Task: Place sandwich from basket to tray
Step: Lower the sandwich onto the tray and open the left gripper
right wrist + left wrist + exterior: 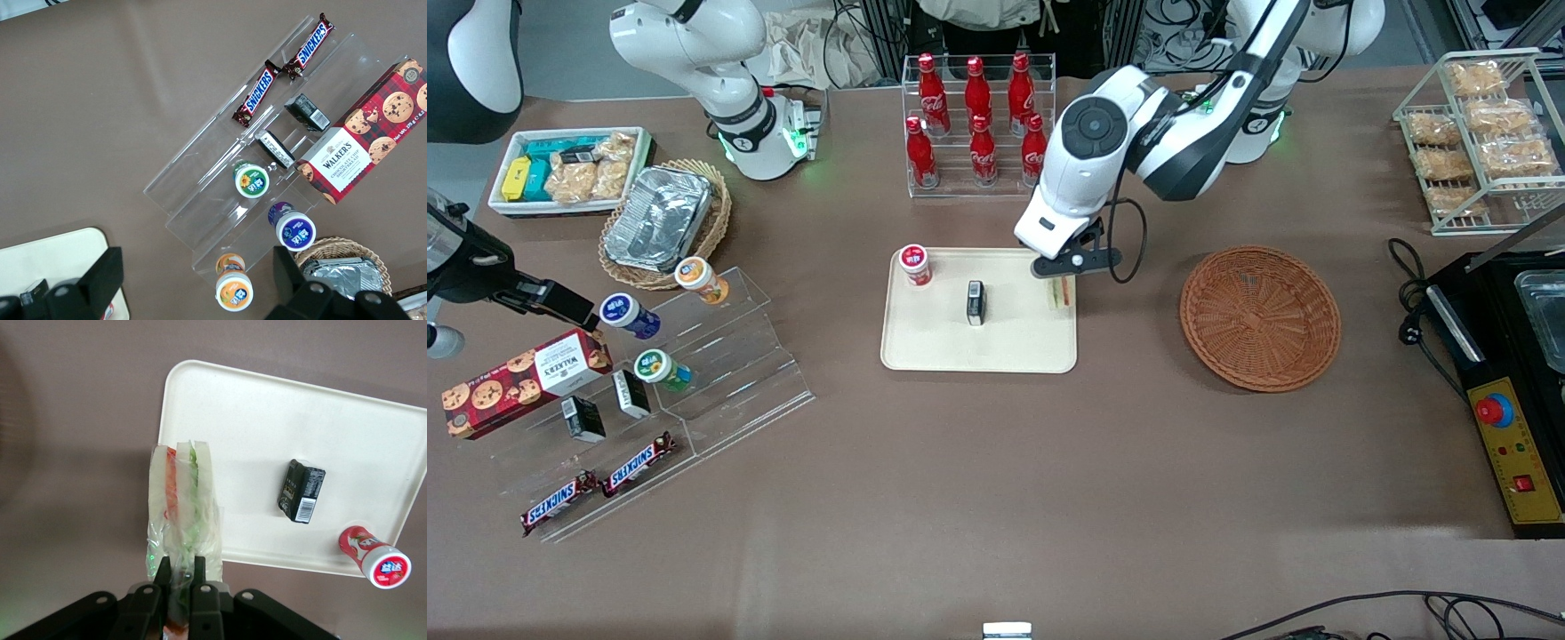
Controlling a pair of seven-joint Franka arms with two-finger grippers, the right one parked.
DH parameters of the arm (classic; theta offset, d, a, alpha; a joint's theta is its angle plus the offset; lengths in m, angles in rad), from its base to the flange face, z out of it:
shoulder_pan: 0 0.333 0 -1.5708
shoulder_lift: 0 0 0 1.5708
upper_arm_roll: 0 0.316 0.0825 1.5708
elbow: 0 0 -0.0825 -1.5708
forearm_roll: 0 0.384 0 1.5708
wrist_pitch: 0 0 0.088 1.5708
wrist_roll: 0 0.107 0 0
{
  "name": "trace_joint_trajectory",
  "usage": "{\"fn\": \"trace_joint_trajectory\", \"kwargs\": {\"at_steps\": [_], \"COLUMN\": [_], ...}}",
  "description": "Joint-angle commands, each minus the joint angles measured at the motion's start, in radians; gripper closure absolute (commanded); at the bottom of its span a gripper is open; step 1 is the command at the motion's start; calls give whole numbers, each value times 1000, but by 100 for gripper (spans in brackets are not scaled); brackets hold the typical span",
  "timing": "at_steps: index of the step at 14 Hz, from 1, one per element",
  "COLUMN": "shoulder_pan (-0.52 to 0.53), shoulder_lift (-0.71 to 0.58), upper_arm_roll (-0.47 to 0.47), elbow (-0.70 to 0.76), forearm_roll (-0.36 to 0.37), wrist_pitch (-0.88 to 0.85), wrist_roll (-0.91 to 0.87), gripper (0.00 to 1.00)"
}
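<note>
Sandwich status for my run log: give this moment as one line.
claw: shut on sandwich | position: over tray edge nearest basket | sandwich: not released | basket: empty

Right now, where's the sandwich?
The sandwich is pinched in the left gripper, hanging over the tray's edge nearest the reddish-brown basket, which is empty.
</note>
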Motion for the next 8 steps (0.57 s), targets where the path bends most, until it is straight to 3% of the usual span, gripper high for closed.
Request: {"fn": "trace_joint_trajectory", "kwargs": {"at_steps": [1, 8], "shoulder_pan": [-26, -52], "shoulder_lift": [65, 171], "upper_arm_roll": [16, 24], "elbow": [11, 3], "forearm_roll": [26, 89], "wrist_pitch": [53, 145], "wrist_roll": [-13, -28], "gripper": [100, 100]}}
